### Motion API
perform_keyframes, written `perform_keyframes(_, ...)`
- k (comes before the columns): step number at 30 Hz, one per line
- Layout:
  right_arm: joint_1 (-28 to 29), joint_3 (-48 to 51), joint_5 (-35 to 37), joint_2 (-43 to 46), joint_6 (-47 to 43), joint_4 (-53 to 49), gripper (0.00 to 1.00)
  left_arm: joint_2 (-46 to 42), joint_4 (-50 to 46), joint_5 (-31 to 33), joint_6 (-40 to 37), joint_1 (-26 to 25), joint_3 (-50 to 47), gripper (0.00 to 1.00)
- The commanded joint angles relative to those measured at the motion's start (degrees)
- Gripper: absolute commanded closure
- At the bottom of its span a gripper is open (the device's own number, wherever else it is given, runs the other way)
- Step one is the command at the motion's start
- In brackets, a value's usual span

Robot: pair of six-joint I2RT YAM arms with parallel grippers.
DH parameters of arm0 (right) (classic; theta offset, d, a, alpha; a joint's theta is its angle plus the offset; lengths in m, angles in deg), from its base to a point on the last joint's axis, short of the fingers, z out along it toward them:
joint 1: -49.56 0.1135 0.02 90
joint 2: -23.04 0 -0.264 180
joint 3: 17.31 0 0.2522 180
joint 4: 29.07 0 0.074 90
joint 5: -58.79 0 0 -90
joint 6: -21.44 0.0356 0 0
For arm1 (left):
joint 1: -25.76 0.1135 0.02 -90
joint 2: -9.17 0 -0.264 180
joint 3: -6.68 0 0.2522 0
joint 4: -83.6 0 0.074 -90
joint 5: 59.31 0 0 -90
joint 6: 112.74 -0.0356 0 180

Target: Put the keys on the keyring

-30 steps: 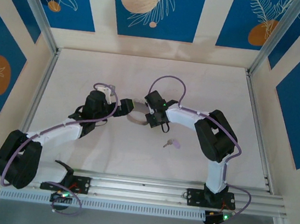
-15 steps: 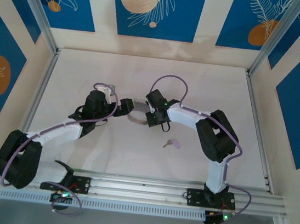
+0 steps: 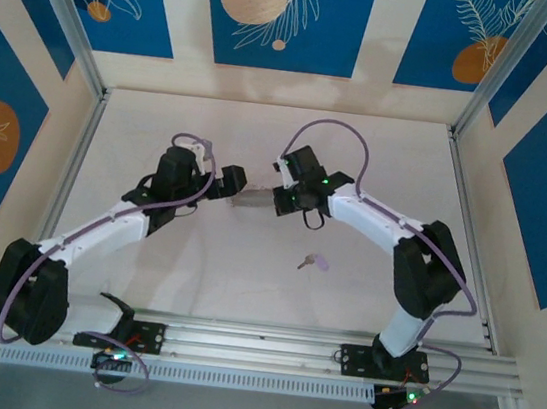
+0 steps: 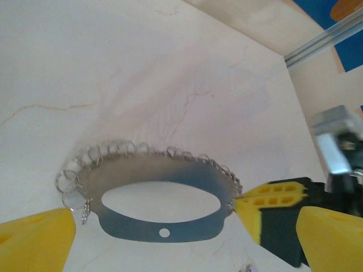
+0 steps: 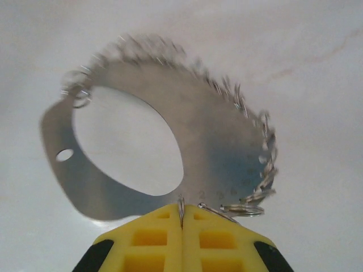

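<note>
Two claws flanked the keyring [image 5: 215, 153]: the right claw [image 5: 181, 214] was clenched on its edge, while the left claw [image 4: 181, 245] stood released, fingers spread wide just beside it. The small lilac-headed key [image 3: 316, 263] lay on the desk [image 3: 193, 280] near the keyring, untouched.

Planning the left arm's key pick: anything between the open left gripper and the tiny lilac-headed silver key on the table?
Yes. The large silvery toothed metal keyring, pinched in the shut right gripper, hangs directly before the open left gripper, and the right gripper sits roughly toward the tiny lilac-headed silver key. Nothing else visible lies between.
</note>
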Motion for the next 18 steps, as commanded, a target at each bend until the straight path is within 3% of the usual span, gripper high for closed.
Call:
perform_keyframes(1,-1.33,-2.61,-10.45,5.52,-3.34,0.85,1.0,-1.58,-5.26,0.96,-3.14,0.78,3.5,0.0)
perform_keyframes(7,-6.96,-1.21,-28.56,13.26,-5.5,5.3,1.0,-0.69,0.88,-6.19,-3.76,1.59,5.62,0.0)
perform_keyframes(12,-13.23,3.66,-42.19,19.25,-1.83,13.82,1.0,1.54,2.52,-11.02,-3.71,1.72,9.0,0.01)
perform_keyframes(18,-17.46,6.83,-48.41,22.33,4.27,22.2,1.0,3.57,4.79,-16.22,-4.65,1.84,12.91,0.04)
